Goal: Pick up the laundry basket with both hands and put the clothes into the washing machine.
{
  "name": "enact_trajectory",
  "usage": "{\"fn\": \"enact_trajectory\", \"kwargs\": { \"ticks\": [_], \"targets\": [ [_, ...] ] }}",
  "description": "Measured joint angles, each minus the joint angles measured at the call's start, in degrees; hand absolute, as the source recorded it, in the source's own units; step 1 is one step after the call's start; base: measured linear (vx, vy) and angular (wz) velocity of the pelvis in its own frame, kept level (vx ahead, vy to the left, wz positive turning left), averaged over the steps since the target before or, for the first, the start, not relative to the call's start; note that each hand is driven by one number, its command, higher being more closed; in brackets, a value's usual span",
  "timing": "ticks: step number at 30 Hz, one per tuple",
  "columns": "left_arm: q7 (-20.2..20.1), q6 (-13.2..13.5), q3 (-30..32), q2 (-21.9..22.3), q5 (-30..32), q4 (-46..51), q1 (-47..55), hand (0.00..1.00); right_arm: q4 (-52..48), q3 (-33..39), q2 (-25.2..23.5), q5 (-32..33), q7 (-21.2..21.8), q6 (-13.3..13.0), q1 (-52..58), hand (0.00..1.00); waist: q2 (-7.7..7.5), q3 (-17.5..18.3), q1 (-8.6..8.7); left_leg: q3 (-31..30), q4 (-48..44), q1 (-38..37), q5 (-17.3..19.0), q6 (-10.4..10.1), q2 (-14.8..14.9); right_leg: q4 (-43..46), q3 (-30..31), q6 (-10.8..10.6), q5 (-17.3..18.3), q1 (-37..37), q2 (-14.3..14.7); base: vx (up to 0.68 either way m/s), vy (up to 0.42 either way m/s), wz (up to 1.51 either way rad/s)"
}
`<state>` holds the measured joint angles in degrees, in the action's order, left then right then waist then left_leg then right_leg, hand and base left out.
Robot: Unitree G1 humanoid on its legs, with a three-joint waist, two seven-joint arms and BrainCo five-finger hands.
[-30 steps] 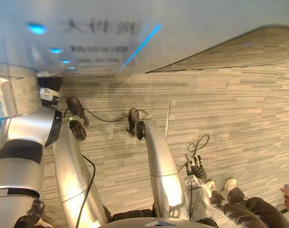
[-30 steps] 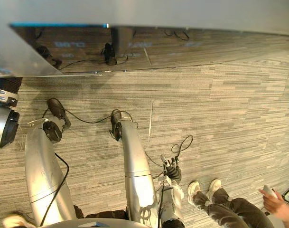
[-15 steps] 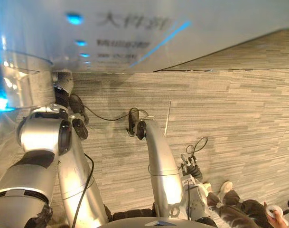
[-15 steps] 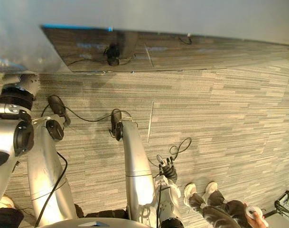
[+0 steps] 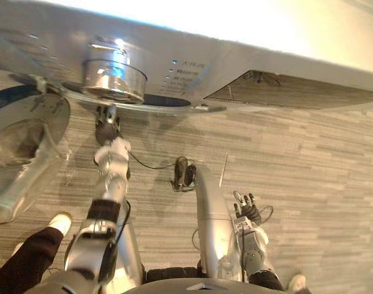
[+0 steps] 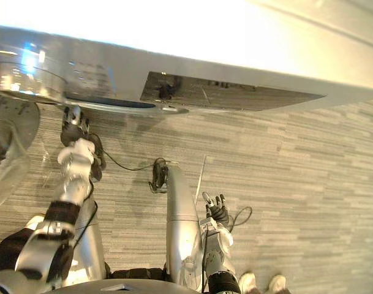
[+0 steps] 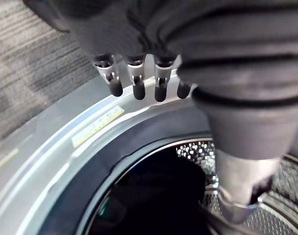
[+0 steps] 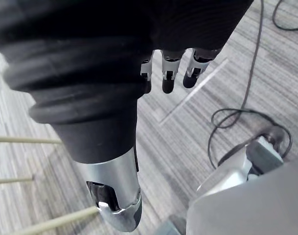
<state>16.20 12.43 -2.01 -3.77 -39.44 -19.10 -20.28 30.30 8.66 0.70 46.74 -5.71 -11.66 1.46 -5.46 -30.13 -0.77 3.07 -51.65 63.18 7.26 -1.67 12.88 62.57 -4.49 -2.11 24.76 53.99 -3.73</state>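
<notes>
Silver-grey front-loading washing machine (image 5: pixel 192 58) sits directly ahead of the robot with its port open. The left wrist view looks straight into the perforated steel drum (image 7: pixel 197 149). The inside is dark, so I can't tell whether any clothes are in it. The clear round glass door (image 5: pixel 21 141) is swung out on the robot's left, just beside the left arm.

Left hand (image 5: pixel 106 125) is up at the port. Its fingers (image 7: pixel 135 81) are straight and released, tips close to the grey rim of the opening (image 7: pixel 90 161), thumb hanging over the drum mouth. It grasps nothing.

Right hand (image 5: pixel 250 211) hangs low at the robot's right side over the grey striped carpet floor (image 5: pixel 308 171), well apart from the machine. Its fingers (image 8: pixel 167 73) are relaxed and holding nothing.

So neither hand carries the basket or any clothes. My read: either the load is already in the drum, or the pickup isn't done yet.

A person's dark-trousered leg (image 5: pixel 27 257) with a white shoe (image 5: pixel 59 222) stands close on the robot's left, near the door.

Risks from here:
- The left fingertips are near the rim, so a forward reach could jam them on the rim instead of clearing into the drum.
- The door is right next to the left arm, so a sideways pull-back could knock it.
- The person is inside the left arm's swing range.
- Closing up on an unverified drum would leave the task half done.
</notes>
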Motion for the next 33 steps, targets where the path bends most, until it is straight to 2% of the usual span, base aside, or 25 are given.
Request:
{"fn": "enact_trajectory", "kwargs": {
  "ticks": [1, 4, 7, 10, 11, 13, 15, 18, 21, 22, 24, 25, 26, 28, 29, 30, 31, 32, 33],
  "targets": [
    [-1.27, -0.08, -2.82, 1.49, 4.90, 1.63, 4.70, 0.00, 0.68, 1.17, 0.29, -0.71, -0.01, -0.47, 0.22, 0.00, 1.71, 0.64, -0.76, 0.02, 2.01, -2.86, -0.47, -0.08, -0.66, -1.61, -0.72, 0.04, -0.01, -2.99, -0.45, 0.03, -0.063, 0.28],
    [-3.80, -0.77, -4.25, 2.76, 8.14, 1.57, 8.66, 0.00, 2.45, 1.19, 1.26, -2.17, 0.02, -0.66, 0.30, 0.00, 3.11, 1.41, -1.12, 0.15, 5.04, -6.72, -1.41, -0.27, -1.78, -3.57, -0.99, 0.13, 0.02, -6.57, -1.20, 0.03, -0.055, 0.27],
    [-6.58, -2.12, -4.56, 2.75, 12.28, -3.58, 12.02, 0.00, 6.08, 0.92, 1.99, -2.23, -0.02, -0.50, 0.64, 0.00, 3.88, 2.40, -1.65, 1.03, 11.03, -14.71, -2.93, -0.73, -3.32, -7.73, -1.11, -0.46, -0.66, -13.46, -2.13, 0.06, -0.080, 0.18],
    [-6.64, -3.53, -1.23, 3.20, 17.37, -10.66, 14.71, 0.00, 11.00, 0.55, 2.03, -3.69, -0.02, 0.28, 0.98, 0.00, 4.70, 5.65, -2.03, 1.98, 17.89, -22.75, -4.77, -1.17, -4.04, -13.71, -1.55, -0.62, -2.09, -20.63, -2.11, 0.10, -0.066, 0.07],
    [-6.38, -4.06, 0.99, 3.84, 20.49, -13.74, 15.70, 0.00, 12.31, 0.56, 2.10, -4.43, -0.06, 0.80, 1.74, 0.00, 5.15, 7.71, -2.03, 2.30, 21.11, -25.88, -6.01, -1.23, -4.27, -16.55, -2.08, -0.60, -2.87, -23.72, -2.14, 0.13, -0.038, 0.16],
    [-6.20, -4.66, 4.77, 4.45, 25.05, -18.10, 17.23, 0.00, 14.32, 0.51, 2.04, -4.54, 0.01, 1.32, 2.75, 0.00, 5.23, 9.97, -2.08, 3.13, 26.99, -31.82, -7.41, -1.49, -4.87, -21.22, -2.66, -0.79, -3.81, -28.96, -2.25, 0.13, -0.033, 0.15],
    [-6.12, -5.58, 10.64, 5.54, 28.63, -24.72, 19.64, 0.00, 17.41, 1.09, 2.10, -7.95, 0.16, 2.67, 4.03, 0.00, 5.86, 14.84, -1.88, 3.30, 36.01, -38.92, -10.53, -1.59, -5.87, -27.95, -4.20, -0.78, -5.51, -35.29, -2.39, 0.17, -0.043, 0.22],
    [-6.23, -6.98, 15.90, 6.76, 31.79, -30.80, 22.21, 0.00, 20.17, 2.77, 2.07, -12.27, 0.27, 4.21, 5.22, 0.00, 6.81, 20.47, -1.90, 2.42, 47.18, -46.46, -15.48, -1.30, -6.88, -35.78, -7.78, -0.96, -7.33, -42.63, -2.43, 0.22, -0.040, 0.49],
    [-6.60, -7.71, 19.03, 7.65, 33.01, -33.62, 22.71, 0.00, 22.04, 3.77, 1.84, -13.53, 0.39, 5.05, 4.85, 0.00, 7.04, 22.93, -2.08, 1.38, 48.99, -48.80, -16.56, -1.57, -7.60, -39.10, -10.79, -1.04, -7.64, -47.38, -2.76, 0.13, 0.003, 0.56],
    [-6.62, -7.77, 19.97, 7.76, 33.23, -34.15, 22.73, 0.00, 22.45, 3.75, 1.80, -13.80, 0.45, 5.45, 4.41, 0.00, 7.06, 23.31, -2.14, 2.22, 48.02, -49.35, -16.16, -0.98, -7.75, -40.18, -12.21, -0.92, -7.83, -49.52, -3.06, 0.13, 0.037, 0.41],
    [-6.79, -7.96, 20.18, 7.84, 34.13, -34.57, 23.57, 0.00, 22.45, 3.78, 1.66, -14.76, 0.61, 5.78, 3.86, 0.00, 7.21, 25.10, -2.28, 3.51, 47.61, -49.43, -15.55, -1.15, -7.36, -42.41, -14.41, -0.39, -9.09, -51.08, -3.01, 0.08, 0.049, 0.23],
    [-6.96, -8.05, 21.68, 7.44, 34.76, -34.56, 22.52, 0.00, 22.58, 4.10, 0.25, -15.25, 0.82, 5.73, 2.88, 0.00, 6.26, 24.78, -2.11, 6.71, 36.02, -46.84, -9.24, 0.15, -6.05, -43.14, -15.19, -0.17, -9.35, -52.57, -3.99, 0.07, 0.068, 0.03],
    [-6.99, -8.15, 22.41, 7.59, 35.13, -34.61, 22.58, 0.00, 22.70, 5.16, -0.26, -15.42, 0.90, 5.93, 2.64, 0.00, 6.00, 24.64, -2.24, 8.63, 23.25, -45.75, -3.74, 1.16, -3.73, -42.36, -15.62, -0.17, -9.34, -54.47, -4.68, 0.08, 0.098, 0.01],
    [-7.09, -8.17, 22.26, 8.66, 35.18, -34.79, 23.58, 0.00, 22.47, 5.40, -0.17, -15.57, 1.27, 5.98, 2.49, 0.00, 7.33, 25.52, -2.26, 10.01, 17.84, -45.18, -2.59, 0.92, -2.02, -41.38, -16.71, -0.40, -9.49, -56.35, -4.45, 0.04, 0.081, 0.08],
    [-7.16, -8.22, 21.38, 8.53, 35.19, -35.02, 23.46, 0.00, 22.54, 6.15, -0.59, -15.60, 1.51, 6.86, 2.41, 0.00, 7.84, 27.75, -1.21, 9.27, 22.37, -46.14, -3.10, 0.49, -4.07, -44.38, -16.73, 0.07, -11.09, -56.08, -4.70, -0.02, 0.141, 0.38],
    [-7.18, -8.21, 20.37, 7.61, 35.16, -35.33, 22.34, 0.00, 23.07, 6.73, -1.86, -15.60, 1.61, 6.95, 2.50, 0.00, 5.11, 29.04, -0.59, 8.10, 26.72, -48.03, -2.05, 0.95, -6.24, -48.31, -17.70, -0.23, -12.70, -56.22, -6.61, -0.02, 0.180, 0.35],
    [-7.17, -8.22, 20.18, 7.63, 35.19, -35.78, 21.58, 0.00, 23.72, 7.91, -2.52, -15.58, 1.66, 6.94, 1.62, 0.00, 4.72, 28.96, -0.79, 8.15, 23.22, -48.28, 0.83, 1.50, -5.85, -49.80, -17.88, -1.53, -13.55, -56.33, -6.73, 0.00, 0.203, 0.13],
    [-7.07, -8.46, 19.52, 8.41, 35.18, -36.49, 21.40, 0.00, 24.21, 8.68, -2.83, -15.56, 1.59, 6.86, 0.15, 0.00, 6.25, 29.32, -0.66, 7.87, 21.03, -50.45, 4.17, -0.09, -3.15, -50.76, -17.67, -1.36, -15.42, -56.55, -5.55, 0.00, 0.211, 0.15],
    [-7.43, -8.61, 16.91, 8.27, 35.23, -37.43, 20.63, 0.00, 24.86, 10.29, -2.79, -15.54, 1.53, 6.93, -0.18, 0.00, 6.87, 29.23, 0.13, 6.76, 28.75, -54.41, 5.77, -2.30, -3.67, -51.00, -18.16, -2.03, -16.17, -56.17, -5.15, -0.02, 0.214, 0.30]
  ]
}}
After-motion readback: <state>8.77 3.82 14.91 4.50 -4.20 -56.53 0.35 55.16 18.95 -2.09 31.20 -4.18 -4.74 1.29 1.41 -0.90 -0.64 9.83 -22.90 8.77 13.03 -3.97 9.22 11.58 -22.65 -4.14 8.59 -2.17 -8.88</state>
